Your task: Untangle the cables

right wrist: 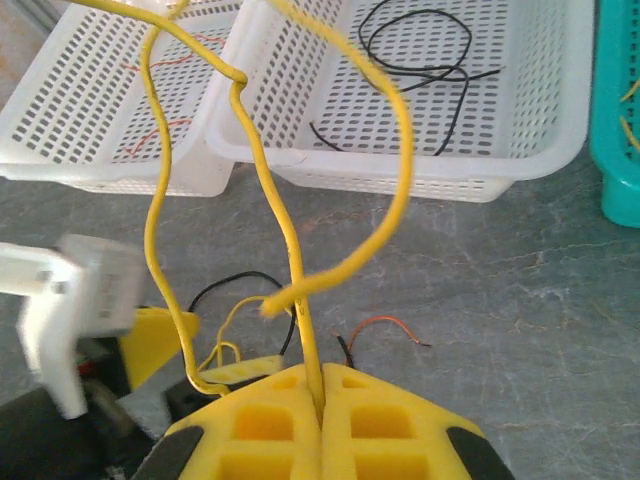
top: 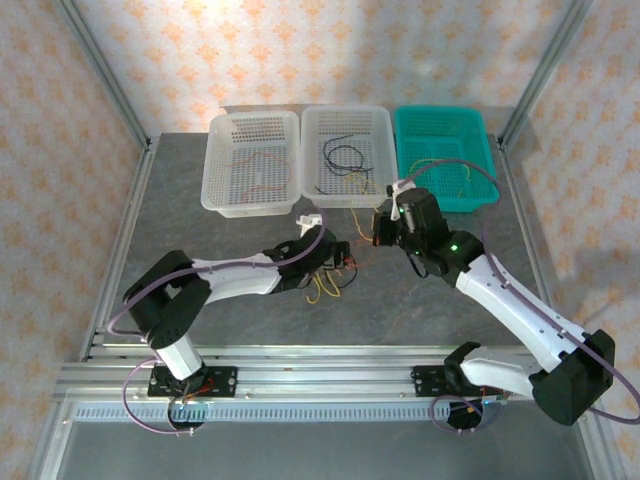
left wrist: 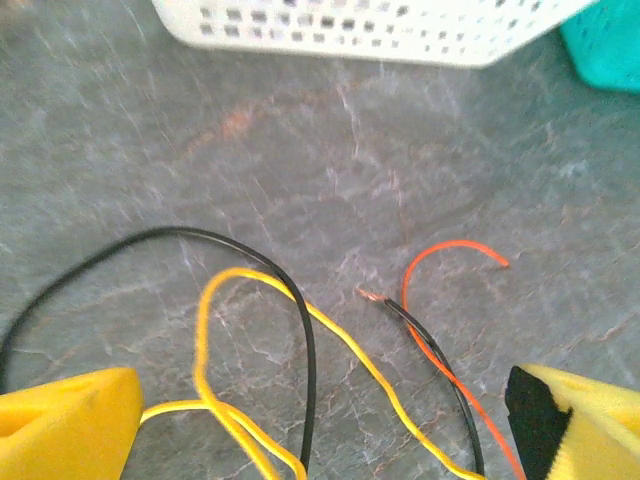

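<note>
**Left wrist view**
- Yellow cable [left wrist: 340, 335], black cable [left wrist: 311, 360], orange-red cable [left wrist: 450, 244]: each runs off the bottom edge. The black one also leaves at the left edge.
- Left pincer [left wrist: 320, 428]: fingertips [left wrist: 65, 425] alone, at the bottom corners.
- White basket [left wrist: 380, 30]: cut by the top edge.
- Teal basket [left wrist: 610, 50]: one blurred corner.

**Right wrist view**
- Lifted yellow cable [right wrist: 291, 250]: loops leave the top edge. The lower end is hidden between the pressed-together fingers of the right pincer [right wrist: 322, 400].
- White block [right wrist: 70, 290]: blurred, part of the left gripper.

**Top view**
- Cable tangle [top: 325, 288]: yellow, black and orange-red strands.

No text, label, brand or number can be read in this scene. The baskets [top: 250, 206] and table [top: 400, 310] bear no legible marking.
</note>
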Controlling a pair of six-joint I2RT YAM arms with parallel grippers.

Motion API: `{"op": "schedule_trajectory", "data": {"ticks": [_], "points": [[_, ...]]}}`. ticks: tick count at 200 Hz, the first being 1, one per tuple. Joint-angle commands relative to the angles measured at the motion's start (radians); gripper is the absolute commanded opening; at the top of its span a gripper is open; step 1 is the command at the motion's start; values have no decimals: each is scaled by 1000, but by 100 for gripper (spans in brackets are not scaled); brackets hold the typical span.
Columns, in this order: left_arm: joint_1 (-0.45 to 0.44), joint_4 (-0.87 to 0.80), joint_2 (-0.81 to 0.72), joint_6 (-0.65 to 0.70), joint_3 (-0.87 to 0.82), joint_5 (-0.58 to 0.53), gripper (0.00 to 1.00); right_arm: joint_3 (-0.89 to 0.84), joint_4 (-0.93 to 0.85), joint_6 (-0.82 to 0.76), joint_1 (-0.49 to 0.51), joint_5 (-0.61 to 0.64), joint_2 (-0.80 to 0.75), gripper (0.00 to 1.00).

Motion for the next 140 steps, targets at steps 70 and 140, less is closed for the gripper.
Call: {"op": "schedule_trajectory", "data": {"ticks": [70, 140], "points": [[-10, 43, -122, 94, -15, -78, 96, -6, -7, -111, -6, 93, -100, 0], [-26, 292, -69, 182, -19, 222, 94, 40, -4, -104, -6, -54, -116, 0]]}}
